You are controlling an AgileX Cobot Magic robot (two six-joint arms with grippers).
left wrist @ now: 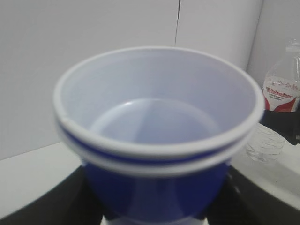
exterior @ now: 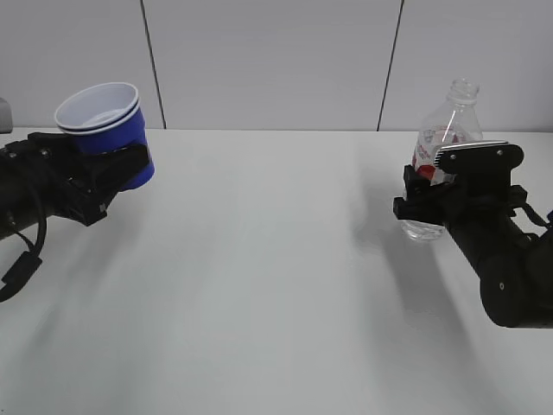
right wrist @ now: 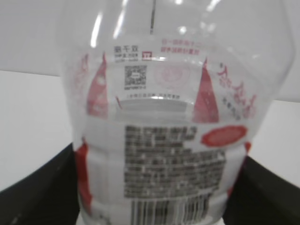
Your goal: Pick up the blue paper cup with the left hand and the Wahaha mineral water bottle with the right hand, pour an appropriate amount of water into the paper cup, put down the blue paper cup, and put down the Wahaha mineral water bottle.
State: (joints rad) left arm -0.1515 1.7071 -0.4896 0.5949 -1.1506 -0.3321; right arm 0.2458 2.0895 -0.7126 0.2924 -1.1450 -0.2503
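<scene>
On the far left of the scene, the left hand's black end effector [exterior: 117,173] is closed around the small tapered blue paper cup [exterior: 111,131], deep blue outside and white inside with a doubled white rim, gripping it by its lower body. The cup is held above the white surface [exterior: 259,277], tilted so its open mouth leans toward the left and slightly toward the camera. In the left wrist view the cup [left wrist: 157,140] fills the frame, its white interior fully exposed; whether any water lies at the bottom cannot be told. On the far right of the scene, the right hand's bulky black end effector [exterior: 432,194], with a white rectangular panel [exterior: 471,147] on top, is closing on the tall clear plastic Wahaha mineral water bottle [exterior: 445,130] around its red-and-white label band. The bottle stands roughly upright, its narrow capless neck at the top and its clear base showing below the end effector, close to the surface; whether it touches cannot be told. The right wrist view shows the bottle [right wrist: 168,140] up close, with barcode and printed text, black fingers [right wrist: 42,187] on both sides. Cup and bottle are well apart.
</scene>
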